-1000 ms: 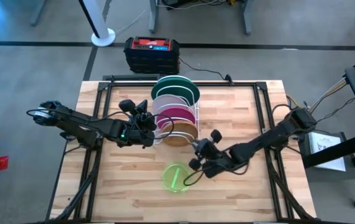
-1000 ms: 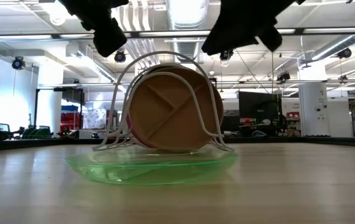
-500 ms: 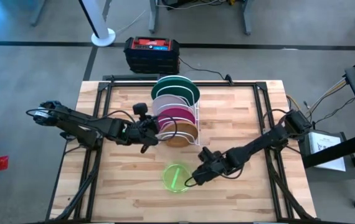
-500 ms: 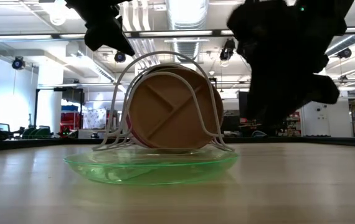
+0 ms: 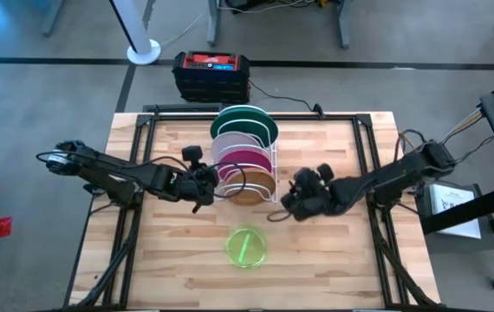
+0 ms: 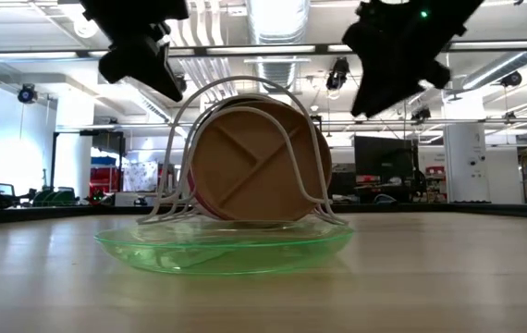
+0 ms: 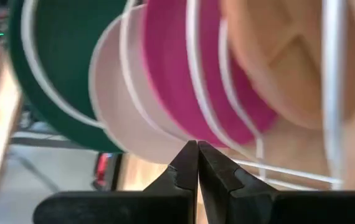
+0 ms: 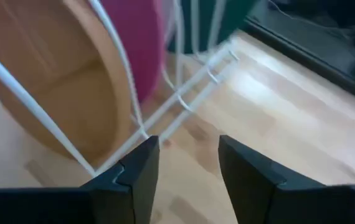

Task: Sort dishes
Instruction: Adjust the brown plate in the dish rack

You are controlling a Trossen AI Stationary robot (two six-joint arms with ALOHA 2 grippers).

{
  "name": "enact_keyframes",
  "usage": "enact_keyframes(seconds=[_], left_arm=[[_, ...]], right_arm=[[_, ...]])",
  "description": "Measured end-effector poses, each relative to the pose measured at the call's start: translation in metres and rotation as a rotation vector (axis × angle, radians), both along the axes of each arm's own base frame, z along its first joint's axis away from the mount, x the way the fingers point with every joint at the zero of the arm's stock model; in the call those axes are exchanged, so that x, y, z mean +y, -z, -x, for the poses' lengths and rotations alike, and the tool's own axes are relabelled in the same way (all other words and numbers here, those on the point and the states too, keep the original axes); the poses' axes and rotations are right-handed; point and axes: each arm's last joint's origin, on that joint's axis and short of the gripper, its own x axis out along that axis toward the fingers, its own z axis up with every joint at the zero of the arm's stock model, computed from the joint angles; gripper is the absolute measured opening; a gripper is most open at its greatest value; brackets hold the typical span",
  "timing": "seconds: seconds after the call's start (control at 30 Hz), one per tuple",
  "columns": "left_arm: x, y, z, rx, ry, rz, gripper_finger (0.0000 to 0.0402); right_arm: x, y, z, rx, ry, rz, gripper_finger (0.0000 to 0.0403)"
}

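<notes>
Tools flank rack [image 5: 245, 169] w/ plates: left [image 5: 205, 185] closed (empty), right [image 5: 292, 202] open.

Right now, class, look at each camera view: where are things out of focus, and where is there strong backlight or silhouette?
Left wrist view: the plates and the rack wires are soft, close to the lens, while the left tool is sharper. Right wrist view: the brown plate and the table are blurred. Low view: ceiling lights leave both arms as black silhouettes; the lime-green plate is clear.
</notes>
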Motion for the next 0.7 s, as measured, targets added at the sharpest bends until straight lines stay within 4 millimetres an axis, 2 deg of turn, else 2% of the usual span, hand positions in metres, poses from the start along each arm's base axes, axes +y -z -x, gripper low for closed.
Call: enact_keyframes(seconds=[0.13,0.27,0.37,0.53,0.7], left_arm=[[-0.001,0.001,0.0,0.005,0.011,0.02,0.0],[0.0,0.001,0.0,0.008,0.013,0.018,0.0],[0.0,0.001,0.0,0.008,0.014,0.017,0.0],[-0.001,0.0,-0.001,-0.001,0.017,0.016,0.0],[-0.001,-0.001,-0.004,-0.016,0.036,0.007,0.0]], right_arm=[[-0.019,-0.011,0.0,-0.047,-0.135,0.014,0.0144],[-0.035,-0.008,0.004,-0.082,-0.297,-0.025,0.014],[-0.045,-0.002,0.005,-0.155,-0.399,-0.043,0.0144],[-0.057,0.009,0.001,-0.236,-0.459,-0.032,0.0156],[-0.059,0.031,-0.012,-0.191,-0.507,-0.047,0.016]])
